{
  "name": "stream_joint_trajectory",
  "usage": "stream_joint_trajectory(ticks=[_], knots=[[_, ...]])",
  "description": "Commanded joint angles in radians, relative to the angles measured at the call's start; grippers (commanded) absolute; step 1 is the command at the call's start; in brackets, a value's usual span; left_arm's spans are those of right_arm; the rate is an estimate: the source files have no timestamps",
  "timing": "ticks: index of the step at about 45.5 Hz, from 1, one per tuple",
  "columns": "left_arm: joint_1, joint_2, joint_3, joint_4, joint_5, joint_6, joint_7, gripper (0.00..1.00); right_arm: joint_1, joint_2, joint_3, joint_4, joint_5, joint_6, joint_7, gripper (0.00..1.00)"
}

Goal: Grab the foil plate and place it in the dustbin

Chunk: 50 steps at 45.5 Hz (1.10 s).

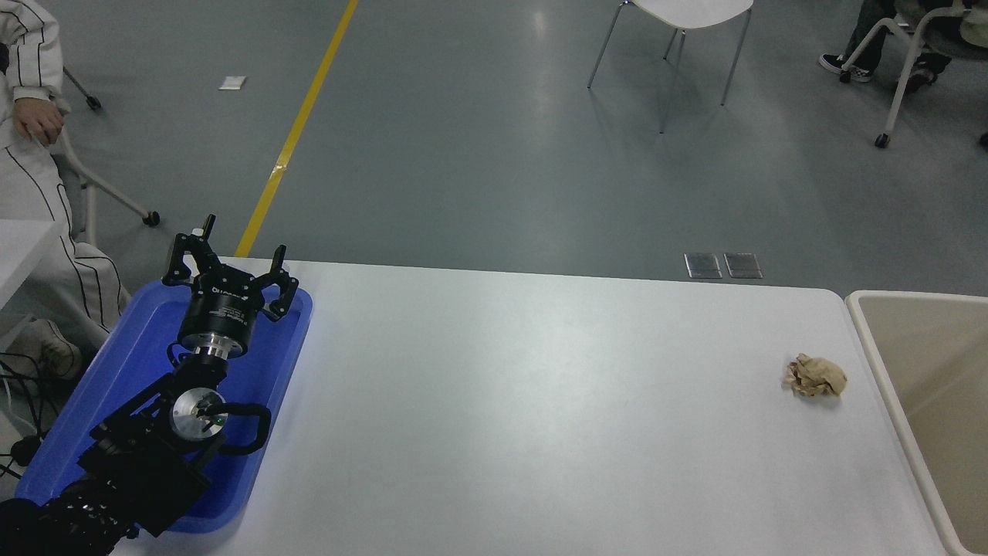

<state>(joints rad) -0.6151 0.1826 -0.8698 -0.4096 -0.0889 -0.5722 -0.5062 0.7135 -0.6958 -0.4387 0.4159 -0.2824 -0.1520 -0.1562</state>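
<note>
The foil plate is not in view anywhere on the table. The dustbin [864, 309], with an off-white rim and beige interior, stands at the table's right edge, partly cut off by the picture. What I can see of its interior holds nothing. My left gripper [231, 266] is open and empty, parked over the blue tray at the table's left. My right arm and gripper are out of view.
A blue plastic tray [297, 340] lies at the left under my left arm. A small crumpled tan paper ball [815, 376] sits near the dustbin. A person in white sits at the far left [31, 116]. Chairs stand on the floor beyond the table.
</note>
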Motion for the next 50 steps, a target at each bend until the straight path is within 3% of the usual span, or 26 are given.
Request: stream_joint_trajectory(ticks=[1, 6, 17, 34, 43, 50], knots=[[0.000, 0.000, 0.000, -0.002, 0.000, 0.000, 0.000, 1.00, 0.190, -0.132, -0.162, 0.314, -0.034, 0.008, 0.003, 1.00], [0.000, 0.000, 0.000, -0.002, 0.000, 0.000, 0.000, 1.00, 0.401, -0.194, -0.314, 0.530, -0.035, 0.014, 0.003, 1.00], [0.000, 0.000, 0.000, -0.002, 0.000, 0.000, 0.000, 1.00, 0.777, -0.192, -0.609, 0.780, -0.034, 0.112, 0.001, 1.00], [0.000, 0.000, 0.000, -0.002, 0.000, 0.000, 0.000, 1.00, 1.152, -0.139, -0.755, 0.866, -0.031, 0.621, 0.001, 1.00], [0.000, 0.000, 0.000, -0.002, 0.000, 0.000, 0.000, 1.00, 1.293, -0.044, -0.772, 0.889, -0.029, 0.870, 0.000, 1.00], [0.000, 0.000, 0.000, -0.002, 0.000, 0.000, 0.000, 1.00, 1.382, 0.091, -0.808, 0.920, -0.015, 0.936, 0.001, 1.00]])
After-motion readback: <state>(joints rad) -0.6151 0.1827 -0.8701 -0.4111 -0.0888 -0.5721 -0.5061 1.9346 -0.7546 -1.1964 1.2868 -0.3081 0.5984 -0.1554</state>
